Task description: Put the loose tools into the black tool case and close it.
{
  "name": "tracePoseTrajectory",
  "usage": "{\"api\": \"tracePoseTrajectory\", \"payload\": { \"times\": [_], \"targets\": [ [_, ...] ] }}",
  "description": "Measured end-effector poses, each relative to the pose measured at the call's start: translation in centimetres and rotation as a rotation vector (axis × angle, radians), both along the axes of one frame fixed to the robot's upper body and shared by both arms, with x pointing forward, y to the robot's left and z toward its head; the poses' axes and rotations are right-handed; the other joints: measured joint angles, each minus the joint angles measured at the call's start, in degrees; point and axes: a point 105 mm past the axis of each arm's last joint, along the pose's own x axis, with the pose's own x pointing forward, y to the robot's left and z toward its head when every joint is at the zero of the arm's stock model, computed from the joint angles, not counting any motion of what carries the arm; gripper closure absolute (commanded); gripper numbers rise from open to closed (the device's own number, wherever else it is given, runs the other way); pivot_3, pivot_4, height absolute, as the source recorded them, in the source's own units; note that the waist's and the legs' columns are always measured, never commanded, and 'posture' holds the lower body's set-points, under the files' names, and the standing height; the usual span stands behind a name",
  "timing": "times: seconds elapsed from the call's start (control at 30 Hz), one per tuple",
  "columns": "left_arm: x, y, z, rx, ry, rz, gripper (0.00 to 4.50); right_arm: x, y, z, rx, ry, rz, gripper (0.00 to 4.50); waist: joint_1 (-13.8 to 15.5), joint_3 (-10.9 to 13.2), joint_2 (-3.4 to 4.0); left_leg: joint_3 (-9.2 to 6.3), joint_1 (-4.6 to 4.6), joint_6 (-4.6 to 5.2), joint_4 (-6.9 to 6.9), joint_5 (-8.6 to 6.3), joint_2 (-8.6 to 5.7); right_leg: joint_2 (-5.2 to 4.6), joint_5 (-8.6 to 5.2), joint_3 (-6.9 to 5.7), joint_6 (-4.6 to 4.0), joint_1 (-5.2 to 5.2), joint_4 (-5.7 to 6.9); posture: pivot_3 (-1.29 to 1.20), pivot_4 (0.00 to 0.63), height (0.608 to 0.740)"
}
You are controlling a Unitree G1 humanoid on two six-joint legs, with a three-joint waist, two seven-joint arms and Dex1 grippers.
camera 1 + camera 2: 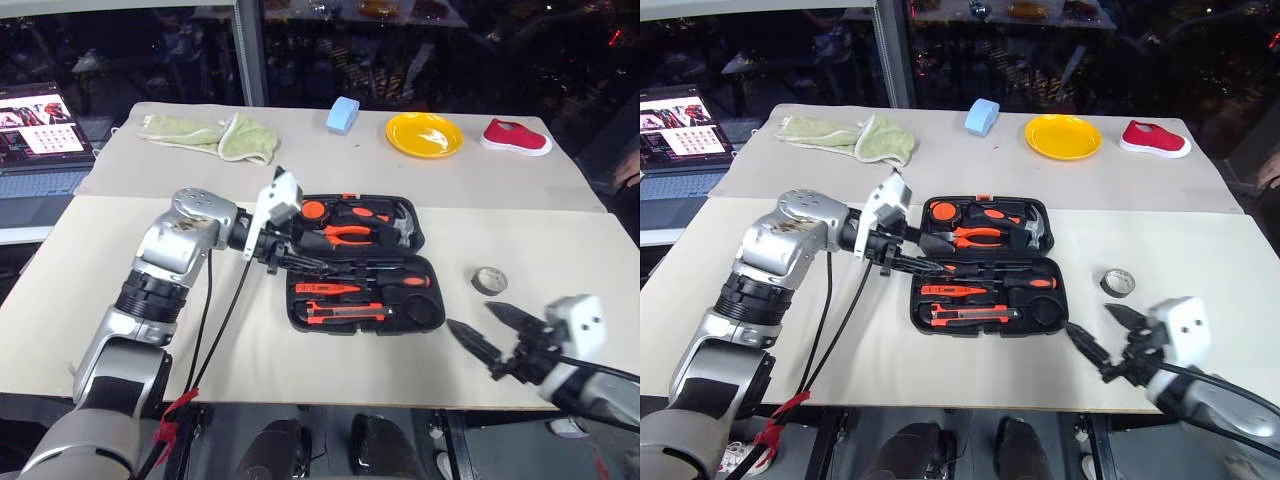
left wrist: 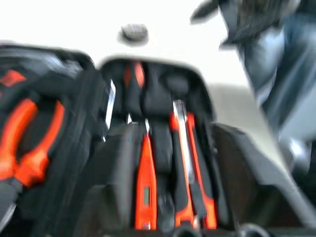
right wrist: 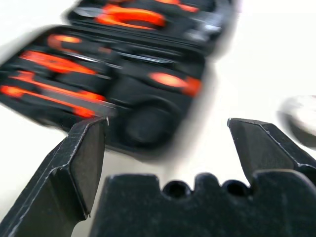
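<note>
The tape roll [image 1: 489, 280] lies loose on the table [image 1: 560, 250], just to the right of the open tool case [image 1: 365, 265] and slightly ahead of the right gripper [image 1: 497, 335], whose jaws stand wide apart and empty. That arm is clearly the nearer one. The left gripper [image 1: 290, 262] hovers over the case's left edge, its jaws parted and holding nothing. Screwdrivers [image 1: 400, 281] and the utility knife [image 1: 345, 314] sit in their recesses; the empty round recess [image 1: 424, 311] faces the roll.
</note>
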Motion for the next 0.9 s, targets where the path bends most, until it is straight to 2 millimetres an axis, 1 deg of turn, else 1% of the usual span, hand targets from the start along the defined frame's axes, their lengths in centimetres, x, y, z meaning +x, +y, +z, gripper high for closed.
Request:
{"api": "tracePoseTrajectory", "payload": {
  "times": [0.03, 0.07, 0.17, 0.23, 0.3, 0.33, 0.37, 0.43, 0.5, 0.53, 0.6, 0.63, 0.7, 0.87, 0.9],
  "targets": [
    [-0.1, 0.1, 0.5, -0.042, -0.005, 0.003, 0.12, -0.3, -0.8, 0.1, -0.018, 0.007, -0.010, 0.00, 0.00, 0.00, 0.01, 0.01, 0.02, -0.06, -0.01, -0.03, 0.00, 0.00, 0.00, 0.02, 0.00, 0.01, 0.00, 0.00, 0.150, 0.732],
    [-0.3, 0.2, 0.9, -0.077, -0.009, 0.007, 0.05, -0.7, -1.6, 0.1, -0.035, 0.024, -0.015, 0.00, -0.02, 0.00, 0.00, 0.00, 0.05, -0.09, 0.00, -0.05, 0.00, 0.00, 0.00, 0.02, 0.00, 0.06, -0.02, 0.00, 0.150, 0.732],
    [-0.8, 1.3, 1.1, -0.131, 0.004, 0.022, 0.05, -1.6, -4.9, 1.0, -0.100, 0.068, -0.024, 0.00, -0.30, 0.00, 0.03, 0.08, 0.23, -0.37, -0.04, -0.20, 0.00, -0.01, -0.01, 0.14, 0.01, 0.18, -0.01, 0.00, 0.150, 0.732],
    [-1.2, 1.9, 1.0, -0.127, 0.015, 0.024, 0.05, -1.7, -6.4, 1.6, -0.130, 0.076, -0.030, 0.00, -0.50, 0.01, 0.02, 0.09, 0.27, -0.40, -0.05, -0.20, 0.02, 0.00, -0.02, 0.18, 0.03, 0.22, 0.00, 0.00, 0.150, 0.732],
    [-1.9, 2.1, 1.6, -0.140, 0.022, 0.003, 0.05, -1.3, -7.7, 2.1, -0.173, 0.098, 0.001, 0.00, -0.69, 0.03, 0.00, 0.10, 0.29, -0.40, 0.00, -0.21, 0.03, -0.01, -0.17, 0.19, 0.28, 0.25, 0.00, 0.00, 0.150, 0.732],
    [-2.5, 2.2, 2.4, -0.161, 0.024, -0.019, 0.05, -0.2, -8.2, 2.8, -0.216, 0.105, 0.043, 0.00, -1.11, 0.04, 0.00, 0.18, 0.31, -0.39, 0.01, -0.21, 0.03, -0.04, -0.20, 0.25, 0.35, 0.28, -0.02, 0.00, 0.150, 0.732],
    [-2.8, 2.0, 2.9, -0.172, 0.017, -0.038, 0.05, 0.4, -8.5, 3.3, -0.244, 0.100, 0.057, 0.00, -1.39, 0.05, 0.00, 0.27, 0.33, -0.39, 0.03, -0.22, 0.03, -0.07, -0.20, 0.30, 0.37, 0.28, 0.00, 0.00, 0.150, 0.732],
    [-3.7, 1.8, 3.6, -0.166, -0.020, -0.070, 0.05, 2.6, -8.3, 4.6, -0.292, 0.067, 0.123, 0.00, -1.87, 0.08, -0.05, 0.30, 0.55, -0.41, -0.02, -0.21, 0.06, -0.06, -0.21, 0.32, 0.38, 0.42, -0.01, 0.00, 0.150, 0.732],
    [-4.3, 1.6, 3.5, -0.137, -0.051, -0.090, 0.05, 4.0, -7.8, 4.8, -0.308, 0.062, 0.167, 0.00, -1.73, 0.09, -0.05, 0.31, 0.56, -0.49, -0.10, -0.17, 0.07, -0.05, -0.16, 0.33, 0.21, 0.40, 0.02, 0.00, 0.150, 0.732],
    [-4.4, 1.6, 3.2, -0.118, -0.060, -0.092, 0.05, 4.6, -7.6, 4.6, -0.312, 0.070, 0.186, 0.00, -1.73, 0.09, -0.05, 0.33, 0.56, -0.49, -0.12, -0.17, 0.11, 0.00, -0.03, 0.34, -0.03, 0.35, 0.02, 0.00, 0.150, 0.732],
    [-4.9, 2.1, 2.1, -0.068, -0.077, -0.086, 0.05, 6.4, -6.6, 3.7, -0.329, 0.110, 0.255, 0.00, -1.85, 0.11, 0.05, 0.40, 0.47, -0.50, -0.18, -0.18, 0.12, 0.00, 0.01, 0.38, -0.13, 0.22, 0.02, 0.00, 0.150, 0.732],
    [-5.1, 2.0, 1.8, -0.051, -0.085, -0.092, 0.05, 6.9, -6.4, 3.3, -0.342, 0.135, 0.275, 0.00, -1.77, 0.13, 0.06, 0.40, 0.33, -0.49, -0.16, -0.19, 0.12, -0.03, 0.01, 0.38, -0.13, 0.14, 0.02, 0.00, 0.150, 0.732],
    [-5.4, 2.1, 1.2, -0.021, -0.105, -0.093, 0.05, 8.4, -5.6, 2.2, -0.388, 0.175, 0.328, 0.00, -1.74, 0.14, 0.07, 0.40, 0.22, -0.47, -0.14, -0.19, 0.11, -0.04, 0.03, 0.35, -0.14, 0.01, -0.01, 0.00, 0.150, 0.732],
    [-5.5, 2.2, 1.1, 0.000, -0.140, -0.073, 0.05, 11.5, -4.5, 0.5, -0.459, 0.207, 0.377, 0.00, -1.26, 0.15, 0.09, 0.39, -0.26, -0.46, -0.09, -0.19, 0.06, -0.07, 0.06, 0.31, -0.13, -0.48, 0.01, 0.00, 0.150, 0.732],
    [-5.5, 2.2, 1.1, 0.000, -0.141, -0.072, 0.05, 11.6, -4.4, 0.5, -0.463, 0.209, 0.378, 0.00, -1.25, 0.15, 0.09, 0.39, -0.29, -0.46, -0.09, -0.19, 0.05, -0.08, 0.06, 0.31, -0.12, -0.51, 0.02, 0.00, 0.150, 0.732]
  ]
}}
